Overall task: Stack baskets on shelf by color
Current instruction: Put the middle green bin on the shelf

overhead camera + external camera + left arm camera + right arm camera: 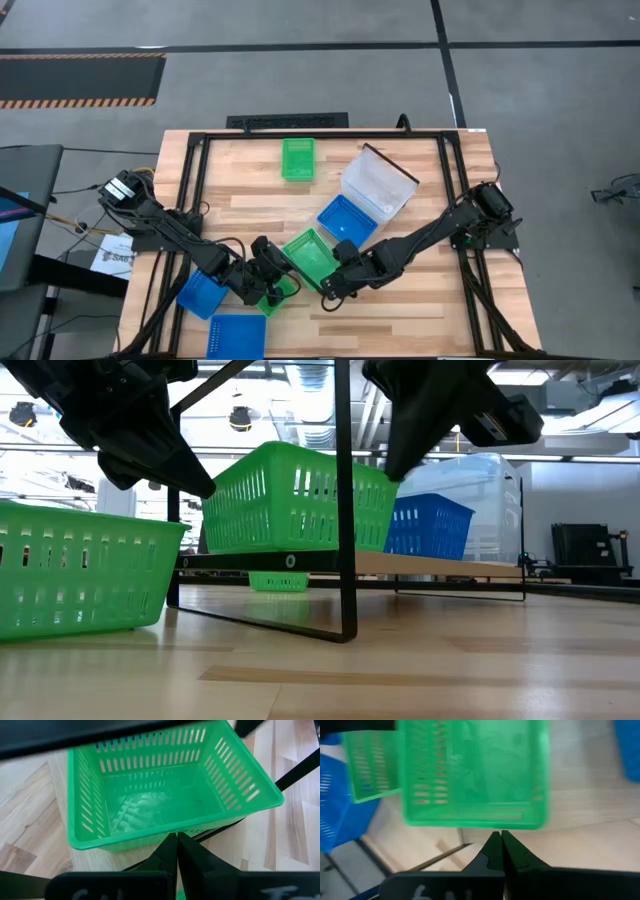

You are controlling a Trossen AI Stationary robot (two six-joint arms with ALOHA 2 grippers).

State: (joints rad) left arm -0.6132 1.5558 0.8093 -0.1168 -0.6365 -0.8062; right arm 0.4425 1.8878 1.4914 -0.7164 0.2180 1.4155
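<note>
Both grippers, the left gripper (262, 268) and the right gripper (330, 288), hang fully closed and empty on either side of the green basket (312, 256), which sits on the shelf (262, 204) near its front edge, just beside a blue basket (347, 221). With fingers pinched together like this, either arm nudging in could shove the green basket off the shelf edge onto the tabletop (400, 325), or jam it against the blue one.

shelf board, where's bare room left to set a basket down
The shelf has no room left for a basket; bare wood lies on the table top between its left frame and the far green basket, and near the right frame past the clear basket. Crowded: the front middle, where both shut grippers flank a green basket beside the blue basket.
</note>
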